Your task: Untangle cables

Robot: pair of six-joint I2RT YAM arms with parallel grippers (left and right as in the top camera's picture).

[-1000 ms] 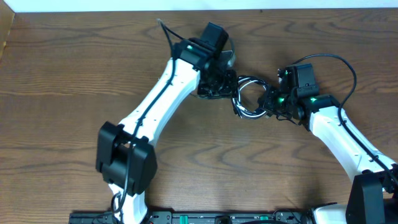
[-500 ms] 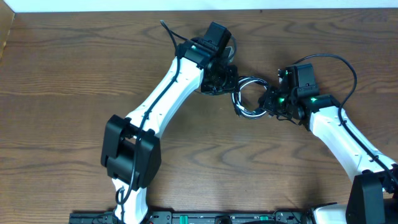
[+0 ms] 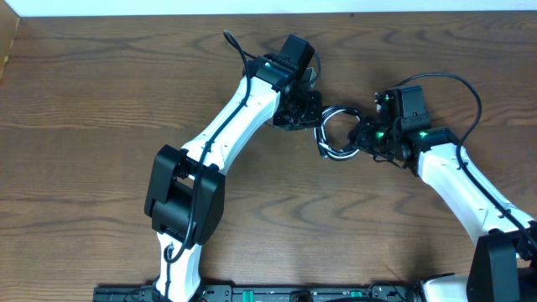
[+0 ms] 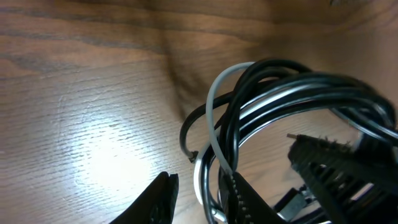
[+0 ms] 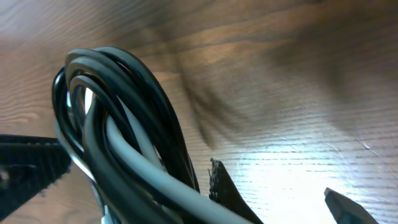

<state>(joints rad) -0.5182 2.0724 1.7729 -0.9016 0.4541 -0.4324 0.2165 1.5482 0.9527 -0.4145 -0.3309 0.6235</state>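
The cables (image 3: 322, 134) form one tangled coil of black, grey and white strands between my two grippers, right of the table's middle. My left gripper (image 3: 309, 113) meets the coil's left side. In the left wrist view its jaws (image 4: 200, 179) stand narrowly apart around a white and a black strand of the cables (image 4: 292, 81), with a gap left beside the left finger (image 4: 160, 200). My right gripper (image 3: 366, 134) holds the coil's right side. In the right wrist view the cables (image 5: 118, 81) rise over its toothed finger (image 5: 221, 183), lifted off the wood.
The brown wooden table (image 3: 101, 101) ends at a pale strip along the far edge (image 3: 168, 7). The left arm's white link (image 3: 226, 134) crosses the middle. The right arm's thick black wire (image 3: 470, 84) arches behind its wrist. Both arm bases (image 3: 252, 294) sit at the near edge.
The left arm has swung its elbow to the right and its jaws have narrowed around the coil's left strands. The right arm and the coil have stayed put.
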